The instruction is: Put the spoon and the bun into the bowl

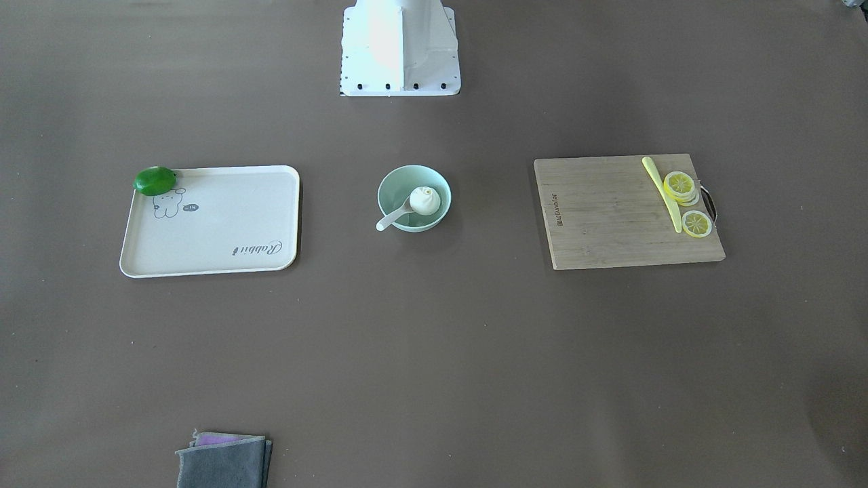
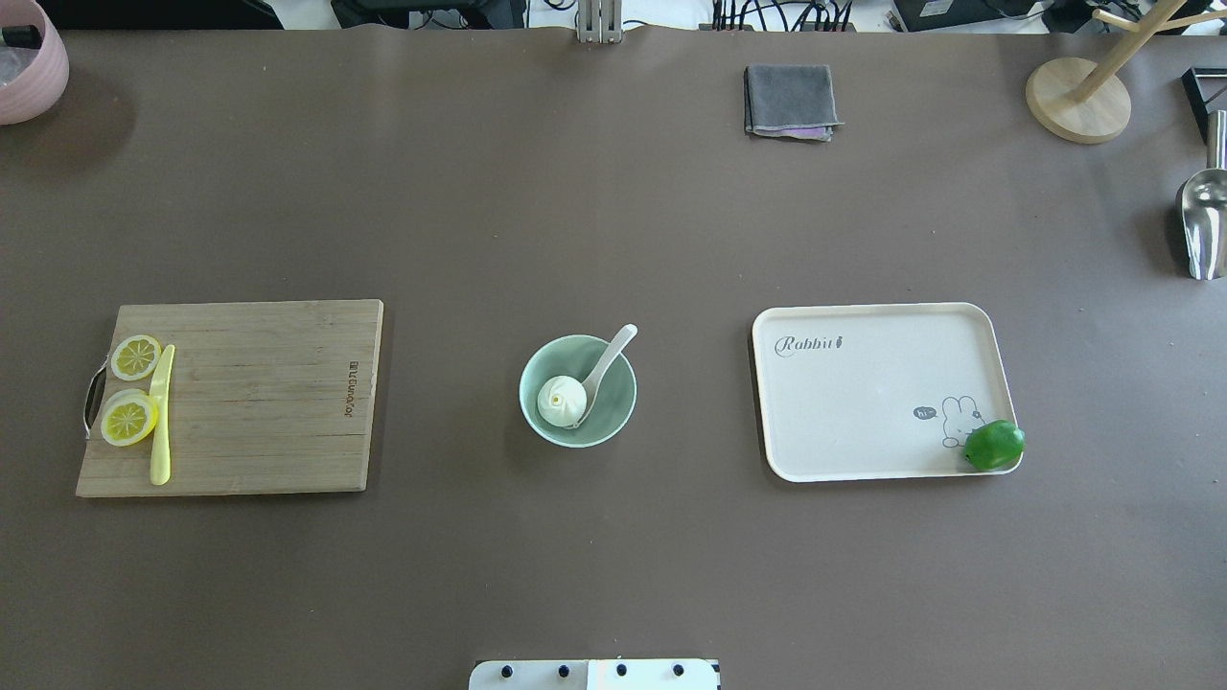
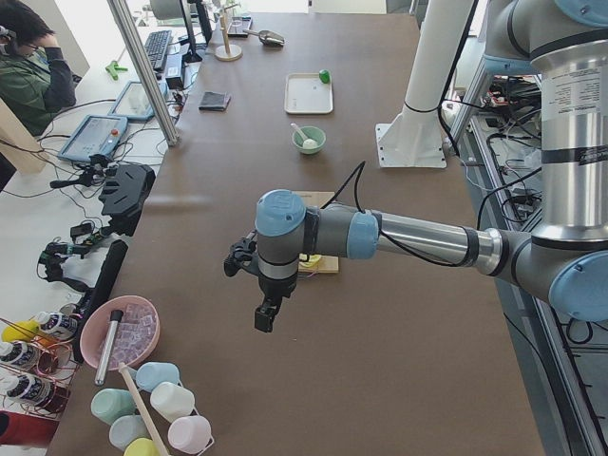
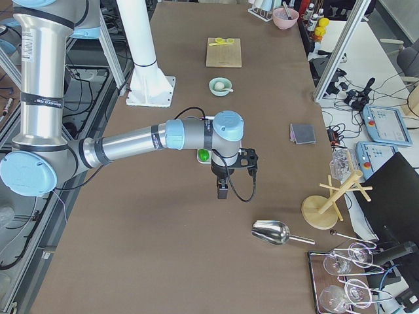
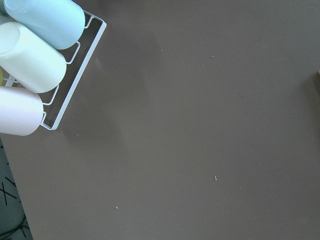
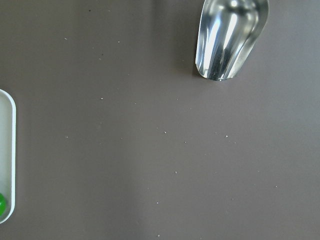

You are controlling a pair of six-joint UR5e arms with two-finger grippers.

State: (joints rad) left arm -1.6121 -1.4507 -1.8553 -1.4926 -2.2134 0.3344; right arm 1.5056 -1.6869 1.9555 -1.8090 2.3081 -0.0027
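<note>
The spoon is looking slick, so pinch its handle. The bun is looking squishy — both sitting in the bowl mid-frame. Can't tell left claw or right claw spread.

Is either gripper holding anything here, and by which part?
Nothing seems held: the spoon and bun lie in the bowl, and the left gripper and right gripper hang far from it, apparently empty.

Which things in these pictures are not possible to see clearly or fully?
Left gripper: exterior left view only, too small to see its jaws clearly.
Right gripper: likewise, exterior right view.
Spoon: scoop partly behind the bun inside the bowl.
Metal scoop: cut by overhead edge.
</note>
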